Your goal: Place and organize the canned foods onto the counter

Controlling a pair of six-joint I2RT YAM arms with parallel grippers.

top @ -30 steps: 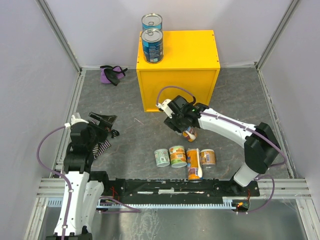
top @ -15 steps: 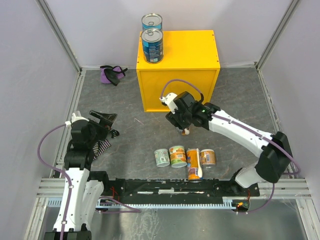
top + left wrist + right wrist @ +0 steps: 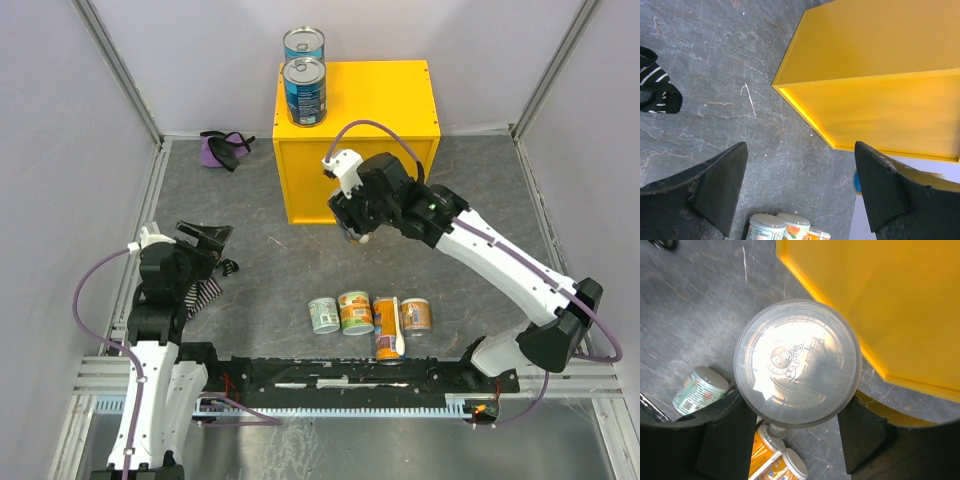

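Note:
My right gripper (image 3: 360, 230) hangs in front of the yellow counter (image 3: 380, 100), shut on a can. In the right wrist view that can's clear plastic lid (image 3: 797, 362) fills the gap between the black fingers (image 3: 727, 437), and its label is hidden. Two blue-labelled cans (image 3: 305, 92) stand one behind the other on the counter's left edge. On the floor lie a pale-green can (image 3: 323, 315), a short orange can (image 3: 355, 312), a tall orange can with a white spoon (image 3: 387, 328) and another short orange can (image 3: 416, 315). My left gripper (image 3: 800, 185) stands open and holds nothing.
A striped cloth (image 3: 205, 292) lies under the left gripper (image 3: 205, 240). A purple cloth bundle (image 3: 225, 148) sits at the back left. Grey walls close in both sides. The rail with the arm bases (image 3: 340, 375) runs along the near edge.
The right arm has lifted the can off the floor and carried it up and back toward the counter's front face. The left arm has stayed in place.

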